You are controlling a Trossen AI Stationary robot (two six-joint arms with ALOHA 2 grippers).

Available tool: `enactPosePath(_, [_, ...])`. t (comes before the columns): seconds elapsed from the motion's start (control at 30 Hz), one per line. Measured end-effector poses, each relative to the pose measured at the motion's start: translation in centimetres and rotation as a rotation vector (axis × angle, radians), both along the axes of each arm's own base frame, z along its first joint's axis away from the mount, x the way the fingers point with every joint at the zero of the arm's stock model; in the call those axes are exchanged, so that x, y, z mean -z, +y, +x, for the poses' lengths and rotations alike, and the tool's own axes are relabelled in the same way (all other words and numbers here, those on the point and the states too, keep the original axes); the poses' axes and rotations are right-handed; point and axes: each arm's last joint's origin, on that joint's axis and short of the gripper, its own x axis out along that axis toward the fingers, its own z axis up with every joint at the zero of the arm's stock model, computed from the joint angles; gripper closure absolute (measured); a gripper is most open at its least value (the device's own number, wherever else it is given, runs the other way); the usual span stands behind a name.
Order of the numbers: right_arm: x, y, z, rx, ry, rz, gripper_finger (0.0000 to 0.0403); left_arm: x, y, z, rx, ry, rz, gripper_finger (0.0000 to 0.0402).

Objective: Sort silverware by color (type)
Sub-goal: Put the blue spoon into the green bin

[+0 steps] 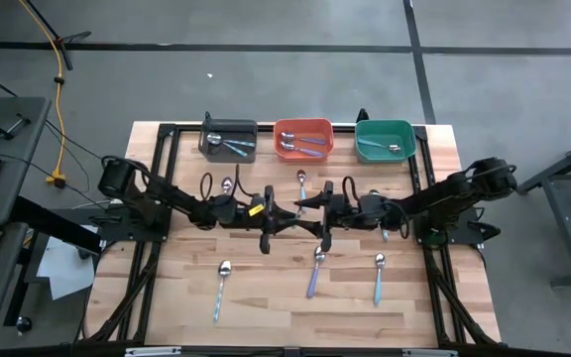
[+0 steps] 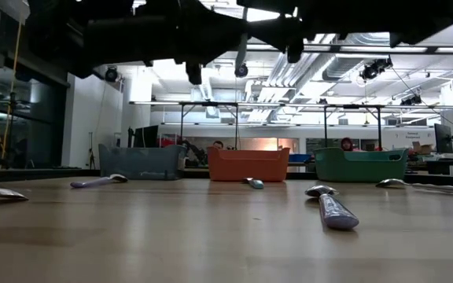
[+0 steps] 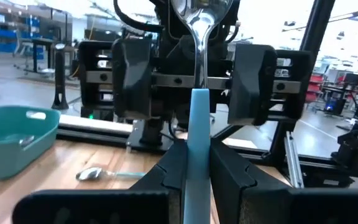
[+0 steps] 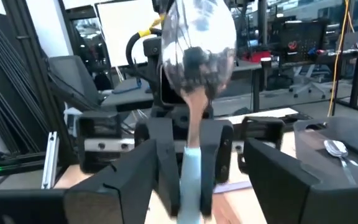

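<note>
Left gripper (image 3: 196,171) pinches the light blue spoon (image 3: 197,124) by its handle above the table's middle, facing the spread-open right gripper (image 4: 194,180): close your right gripper on the handle, then open the left to hand the spoon over.

Table (image 1: 266,297): pale blond wood planks, black frame rails. Three bins along the far edge: grey bin (image 1: 228,139), orange bin (image 1: 303,138), teal-green bin (image 1: 384,140). Arms: dark, near black; left arm carries a yellow mark. Spoon between the two grippers (image 3: 198,134): light blue handle, shiny silver bowl. Spoon at front left (image 1: 221,289): silver bowl, light blue handle. Spoon at front centre (image 1: 314,274): silver bowl, lavender-purple handle. Spoon at front right (image 1: 378,278): silver bowl, blue handle. Floor: grey with dark lines; yellow cable at left.
</note>
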Motion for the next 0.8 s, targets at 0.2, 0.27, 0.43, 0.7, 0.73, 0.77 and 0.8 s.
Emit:
enactPosePath(0.2, [-0.6,0.0,0.4,0.027,-0.001,0.010,0.0217,-0.5,-0.2,0.6,0.018,-0.026,0.027,0.0368])
enactPosePath(0.27, [-0.6,0.0,0.4,0.027,-0.001,0.007,0.0251,-0.5,-0.1,0.6,0.017,-0.023,0.029,0.0368])
enactPosePath(0.43, [-0.6,0.0,0.4,0.025,0.002,-0.033,0.0368,-0.5,0.1,0.6,0.001,-0.018,0.028,0.0368])
enactPosePath(0.7, [-0.2,-0.8,0.5,0.060,0.044,-0.085,0.0381,-0.3,0.4,0.6,-0.107,0.000,0.022,0.0312])
enactPosePath(0.73, [-0.2,-1.1,0.5,0.068,0.046,-0.091,0.0388,-0.3,0.4,0.6,-0.111,0.004,0.023,0.0303])
enactPosePath(0.77, [-0.2,-1.3,0.5,0.075,0.052,-0.095,0.0392,-0.2,0.4,0.6,-0.118,0.009,0.025,0.0295])
enactPosePath(0.8, [-0.3,-1.6,0.5,0.078,0.061,-0.107,0.0395,-0.2,0.4,0.6,-0.124,0.012,0.031,0.0288])
